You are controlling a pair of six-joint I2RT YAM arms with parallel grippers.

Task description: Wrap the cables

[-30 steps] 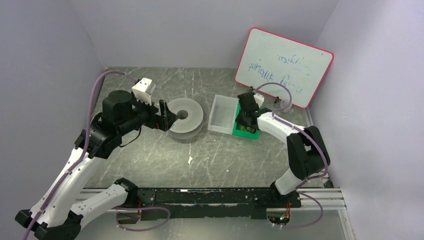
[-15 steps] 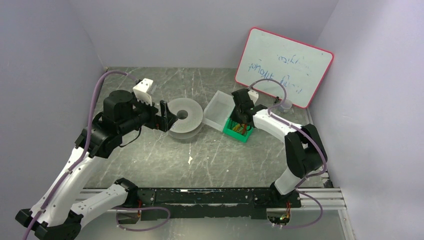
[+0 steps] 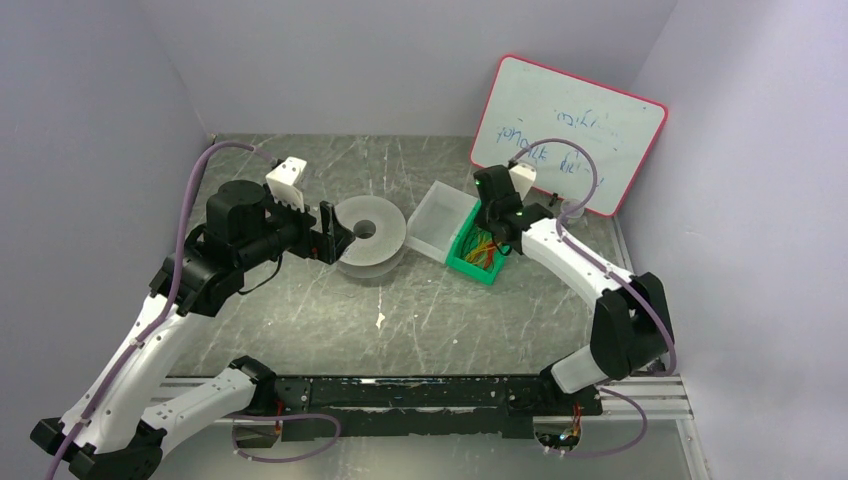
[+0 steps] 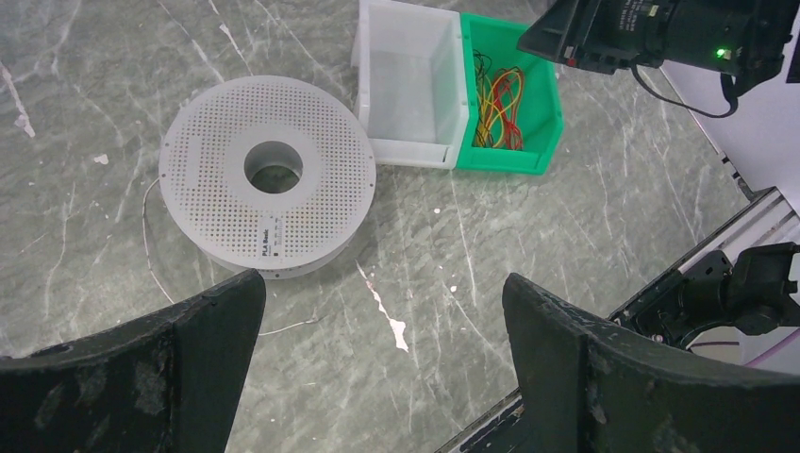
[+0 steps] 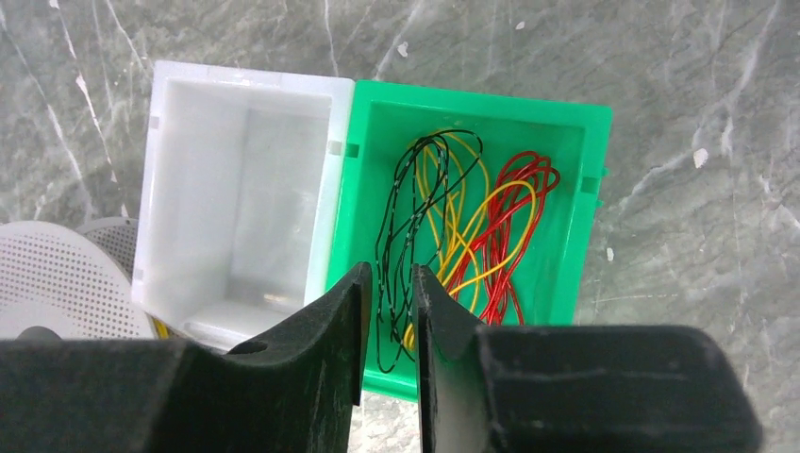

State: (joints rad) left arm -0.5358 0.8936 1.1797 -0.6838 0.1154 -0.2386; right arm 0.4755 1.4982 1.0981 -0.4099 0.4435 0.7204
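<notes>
The cables lie loose in a green bin [image 5: 575, 189]: a black one [image 5: 406, 208], yellow ones [image 5: 453, 203] and red ones [image 5: 505, 226]. The top view also shows them as a coloured tangle [image 3: 482, 246] in that bin [image 3: 462, 262]. My right gripper [image 5: 391, 274] hovers above the bin's near end, open by a narrow gap, and nothing is pinched between its fingers. My left gripper [image 4: 382, 283] stands wide open and empty over bare table, just short of a white perforated spool [image 4: 217, 179]. In the top view it [image 3: 328, 232] sits beside the spool [image 3: 370, 232].
An empty white bin [image 5: 156, 189] sits against the green bin's left side. A whiteboard [image 3: 565, 135] leans at the back right. A thin pale wire [image 4: 151, 255] trails on the table by the spool. Grey walls close in the left, back and right.
My right gripper has risen out of the green bin and its jaws have parted a little. The green bin turned and slid slightly left. The left arm has not moved.
</notes>
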